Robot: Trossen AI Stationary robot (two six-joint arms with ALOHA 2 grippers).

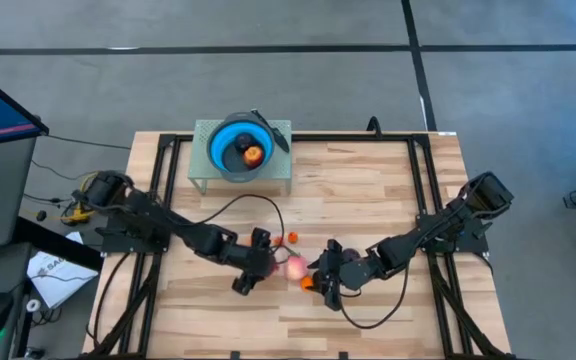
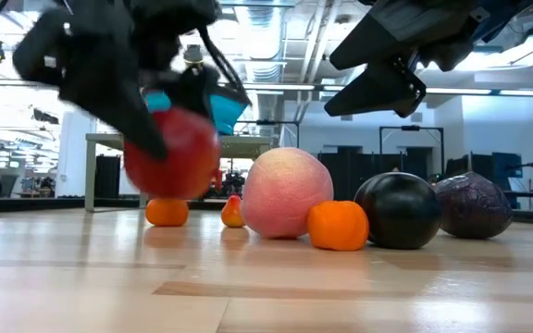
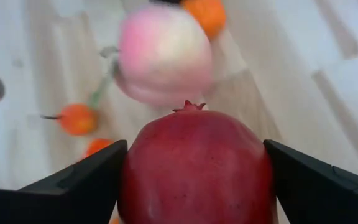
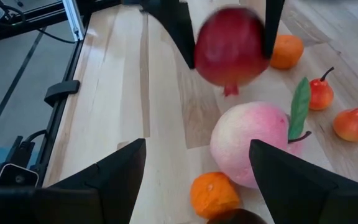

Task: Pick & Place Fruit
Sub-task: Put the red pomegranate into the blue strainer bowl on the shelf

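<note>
Left gripper pinches a red pomegranate just above the table, close beside the pink peach.

The pomegranate hangs clear of the wooden table. Touching the peach sits a small orange, then a dark plum and a purple fruit. The right gripper hovers over the peach, fingers spread and empty. Well away from the peach, the blue bowl holds more fruit.

Deep red pomegranate — lower centre, pink-and-cream peach above, orange mandarin, glossy black plum, blue bowl — upper centre
</note>
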